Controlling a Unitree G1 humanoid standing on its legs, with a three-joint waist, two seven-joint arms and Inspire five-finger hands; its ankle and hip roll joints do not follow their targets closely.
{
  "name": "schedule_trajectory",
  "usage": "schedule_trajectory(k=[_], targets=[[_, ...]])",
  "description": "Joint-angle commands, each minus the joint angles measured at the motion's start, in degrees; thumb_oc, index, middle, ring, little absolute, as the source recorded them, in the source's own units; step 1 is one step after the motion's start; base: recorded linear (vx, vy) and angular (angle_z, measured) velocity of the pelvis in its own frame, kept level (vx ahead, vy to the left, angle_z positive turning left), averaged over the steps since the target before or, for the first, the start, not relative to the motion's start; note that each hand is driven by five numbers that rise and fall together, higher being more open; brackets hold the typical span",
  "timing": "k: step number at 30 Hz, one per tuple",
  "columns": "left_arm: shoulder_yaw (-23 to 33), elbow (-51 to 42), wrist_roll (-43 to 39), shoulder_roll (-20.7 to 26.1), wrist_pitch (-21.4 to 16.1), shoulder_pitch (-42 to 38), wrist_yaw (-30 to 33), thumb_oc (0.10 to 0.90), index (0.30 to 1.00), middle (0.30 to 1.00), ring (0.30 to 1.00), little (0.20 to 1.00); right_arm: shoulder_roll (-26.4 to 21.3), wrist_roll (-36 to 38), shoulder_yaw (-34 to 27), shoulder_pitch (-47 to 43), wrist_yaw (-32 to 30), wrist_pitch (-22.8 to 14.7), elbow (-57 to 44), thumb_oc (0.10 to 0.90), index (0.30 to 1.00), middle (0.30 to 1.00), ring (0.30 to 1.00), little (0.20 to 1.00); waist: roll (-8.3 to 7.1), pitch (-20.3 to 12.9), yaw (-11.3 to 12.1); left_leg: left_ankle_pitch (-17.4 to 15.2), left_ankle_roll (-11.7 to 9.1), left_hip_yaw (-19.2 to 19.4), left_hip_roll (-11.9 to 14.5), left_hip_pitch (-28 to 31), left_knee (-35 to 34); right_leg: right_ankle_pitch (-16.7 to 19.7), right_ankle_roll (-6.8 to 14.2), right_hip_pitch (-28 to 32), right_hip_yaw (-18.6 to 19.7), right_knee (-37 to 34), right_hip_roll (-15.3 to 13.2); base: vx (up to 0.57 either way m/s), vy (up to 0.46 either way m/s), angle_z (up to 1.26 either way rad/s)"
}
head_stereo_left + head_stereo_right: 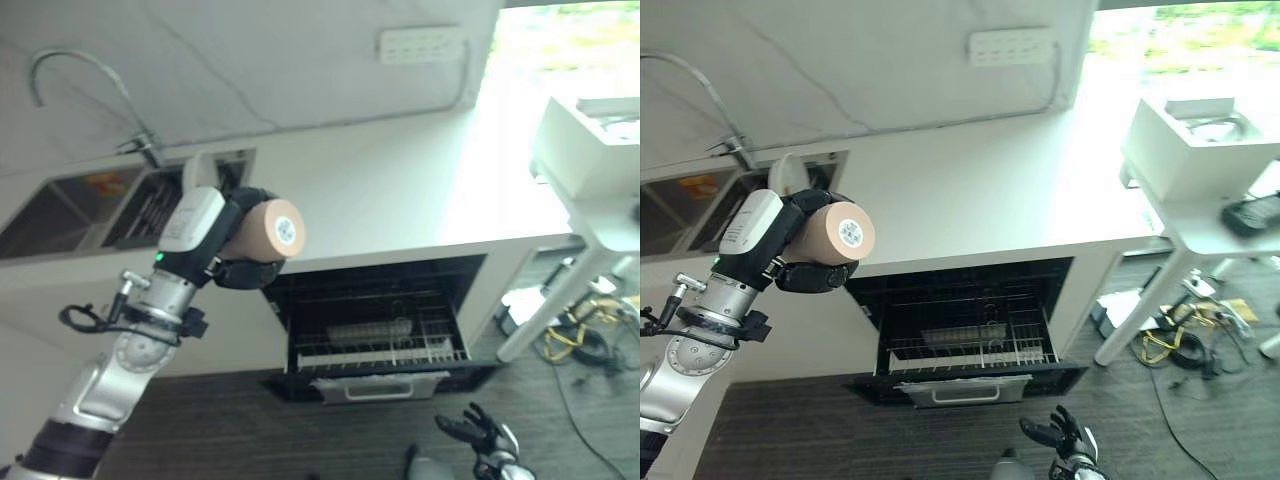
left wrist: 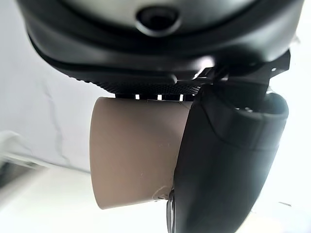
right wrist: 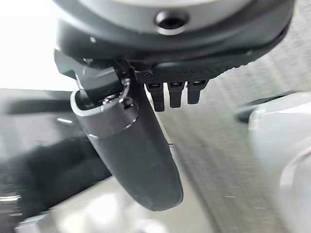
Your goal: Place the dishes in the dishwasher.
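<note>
My left hand (image 1: 238, 272) is raised in front of the counter and shut on a tan cup (image 1: 262, 232). The cup lies sideways, and its base with a round white sticker faces right. In the left wrist view the cup (image 2: 136, 150) sits between the palm and the thumb (image 2: 228, 160). Below the counter the dishwasher (image 1: 300, 300) stands open with its wire rack (image 1: 430, 350) pulled forward; a pale dish lies in the rack. My right hand (image 1: 478, 432) hangs low over the floor in front of the dishwasher, open and empty.
A sink (image 1: 60, 210) with a curved tap (image 1: 90, 65) is set into the white counter (image 1: 400, 190) at the left. Beside it is a drainer compartment (image 1: 150, 210). A white table (image 1: 600, 200) stands at the right, with cables on the floor (image 1: 575, 345) beneath.
</note>
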Motion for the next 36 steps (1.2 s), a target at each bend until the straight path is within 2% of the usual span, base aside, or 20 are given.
schedule_trajectory(k=[1,4,7,8,13,15,18,19,21,23,26,30,31,32,33,35,36], targets=[[3.3,-1.9,-0.9,2.0,-2.6,-9.7,5.5,0.400,0.300,0.300,0.300,0.300,-2.1,-7.0,-1.2,-1.3,-3.3,-8.8,-7.9,0.800,0.900,0.900,0.900,0.900,-0.79,1.6,-0.5,-7.5,1.6,-3.8,1.9,-1.1,7.3,-4.0,5.8,4.6,-1.3,0.7,-4.0,-0.03,0.023,-0.48],[3.2,-0.6,-0.8,2.1,-2.2,-10.0,6.9,0.400,0.300,0.300,0.300,0.300,-3.0,-12.7,-1.7,2.0,-3.5,-11.3,-19.8,0.800,0.900,0.900,0.900,0.900,-1.51,2.0,-3.0,-7.7,1.8,-2.0,2.2,-0.3,7.3,-3.7,6.0,3.9,0.0,0.7,-3.5,-0.03,0.026,-0.40],[3.1,0.8,-0.9,2.1,-2.3,-10.0,8.4,0.400,0.300,0.300,0.300,0.300,-3.9,-14.8,-2.1,4.3,-3.9,-14.5,-27.0,0.800,0.900,0.900,0.900,0.900,-1.87,2.1,-4.7,-7.7,1.9,-0.8,2.4,0.0,7.3,-3.5,6.0,3.3,0.9,0.7,-3.2,-0.04,0.028,-0.37],[3.0,1.4,-1.0,2.0,-2.0,-10.0,9.3,0.400,0.300,0.300,0.300,0.300,-5.5,-14.7,-3.0,5.6,-4.0,-15.3,-32.1,0.800,0.900,0.900,0.900,0.900,-2.08,2.2,-5.7,-7.7,2.0,-0.1,2.4,0.2,7.3,-3.4,6.1,3.0,1.4,0.7,-2.9,-0.04,0.040,-0.33],[3.6,1.4,-0.7,1.2,-1.2,-8.6,10.5,0.400,0.300,0.300,0.300,0.300,-7.4,-12.3,-5.4,7.9,-4.7,-17.8,-40.1,0.800,0.900,0.900,0.900,0.900,-2.07,2.2,-7.2,-8.0,2.1,1.0,2.4,0.7,7.3,-3.4,6.1,2.5,2.3,0.7,-2.5,-0.01,0.036,-0.18],[4.5,0.7,-0.4,-0.1,-0.8,-6.5,11.4,0.400,0.300,0.300,0.300,0.300,-8.1,-10.7,-6.9,9.2,-3.8,-22.7,-45.8,0.800,0.900,0.900,0.900,0.900,-1.73,2.2,-7.9,-8.2,2.3,1.4,2.2,1.0,7.3,-3.6,6.0,2.4,3.0,0.7,-2.2,0.02,0.077,-0.16],[5.2,0.1,-2.3,-1.5,-0.8,-5.1,11.9,0.400,0.300,0.300,0.300,0.300,-9.3,-10.0,-7.9,8.8,-1.3,-28.7,-51.6,0.800,0.900,0.900,0.900,0.900,-1.35,2.1,-8.0,-8.4,2.3,1.3,1.9,1.2,7.3,-3.6,6.0,2.3,3.1,0.7,-2.2,0.02,0.061,-0.21],[5.1,-0.2,-6.8,-3.4,-1.3,-4.6,11.4,0.400,0.300,0.300,0.300,0.300,-10.1,-9.0,-7.9,7.2,0.7,-31.2,-55.3,0.800,0.900,0.900,0.900,0.900,-1.16,2.1,-7.6,-8.4,2.3,1.0,1.8,1.1,7.3,-3.7,5.9,2.4,2.9,0.7,-2.4,0.02,0.049,-0.12],[4.4,-0.7,-14.3,-6.6,-2.0,-4.4,9.7,0.400,0.300,0.300,0.300,0.300,-10.9,-9.3,-6.9,4.6,1.7,-32.5,-58.0,0.800,0.900,0.900,0.900,0.900,-1.11,2.1,-6.8,-8.3,2.2,0.3,1.5,1.0,7.3,-3.9,5.7,2.6,2.5,0.7,-2.6,0.02,0.023,0.02],[3.2,-1.4,-17.5,-11.0,-2.5,-4.1,8.0,0.400,0.300,0.300,0.300,0.300,-11.4,-9.9,-5.2,1.0,0.4,-33.2,-59.8,0.800,0.900,0.900,0.900,0.900,-1.19,2.1,-5.7,-8.1,2.1,-0.4,1.4,0.8,7.3,-4.0,5.5,2.9,2.0,0.7,-2.8,0.00,-0.013,0.04],[-1.4,-1.8,-22.0,-18.6,-3.8,-5.0,7.5,0.400,0.300,0.300,0.300,0.300,-11.2,-4.4,0.4,-7.8,1.0,-31.5,-62.0,0.800,0.900,0.900,0.900,0.900,-1.59,1.9,-2.5,-7.0,1.7,-2.6,1.4,-0.3,7.3,-4.2,4.3,3.6,-0.1,0.7,-3.1,-0.05,-0.058,0.15],[-3.0,-2.4,-34.3,-23.2,-5.1,-4.3,3.9,0.400,0.300,0.300,0.300,0.300,-11.2,-7.7,3.7,-11.3,0.1,-27.0,-63.2,0.800,0.900,0.900,0.900,0.900,-1.65,1.4,-0.3,-6.6,1.4,-3.9,1.6,-0.9,7.3,-4.6,3.8,4.2,-2.0,0.7,-3.6,-0.01,-0.056,0.38],[-3.6,-3.2,-41.6,-25.6,-5.3,-3.4,1.3,0.400,0.300,0.300,0.300,0.300,-10.8,-8.3,5.6,-12.6,0.0,-23.9,-63.0,0.800,0.900,0.900,0.900,0.900,-1.79,1.3,0.9,-6.4,1.2,-4.4,1.7,-1.1,7.3,-4.6,3.6,4.8,-3.1,0.7,-3.9,0.00,-0.081,0.34],[-4.0,-3.7,-46.0,-27.0,-5.0,-3.0,-0.3,0.400,0.300,0.300,0.300,0.300,-10.5,-8.9,6.4,-13.0,0.2,-22.5,-62.7,0.800,0.900,0.900,0.900,0.900,-1.98,1.1,1.6,-6.2,1.1,-4.6,1.8,-1.3,7.3,-4.6,3.5,5.0,-3.8,0.7,-4.1,0.00,-0.084,0.28],[-4.1,-3.8,-47.5,-27.4,-4.7,-2.9,-0.8,0.400,0.300,0.300,0.300,0.300,-10.4,-9.0,6.6,-13.2,0.3,-22.2,-62.7,0.800,0.900,0.900,0.900,0.900,-2.02,1.1,1.7,-6.1,1.0,-4.8,1.9,-1.4,7.3,-4.6,3.5,5.1,-4.0,0.7,-4.2,-0.02,-0.080,0.34],[-5.3,-4.0,-59.0,-29.9,-3.9,-2.6,-2.2,0.400,0.300,0.300,0.300,0.300,-9.7,-9.3,8.1,-13.9,1.4,-21.2,-61.8,0.800,0.900,0.900,0.900,0.900,-2.29,1.2,2.5,-5.9,0.9,-5.5,2.0,-1.7,7.3,-4.7,3.3,5.7,-5.3,0.7,-4.5,-0.04,-0.090,0.32],[-5.9,-3.8,-65.5,-31.6,-2.9,-2.6,-3.1,0.400,0.300,0.300,0.300,0.300,-9.7,-9.2,9.0,-14.6,2.7,-19.2,-61.5,0.800,0.900,0.900,0.900,0.900,-2.60,1.2,3.2,-5.8,0.8,-6.0,2.0,-1.9,7.3,-4.8,3.2,6.0,-5.7,0.7,-4.6,-0.04,-0.096,0.28]])
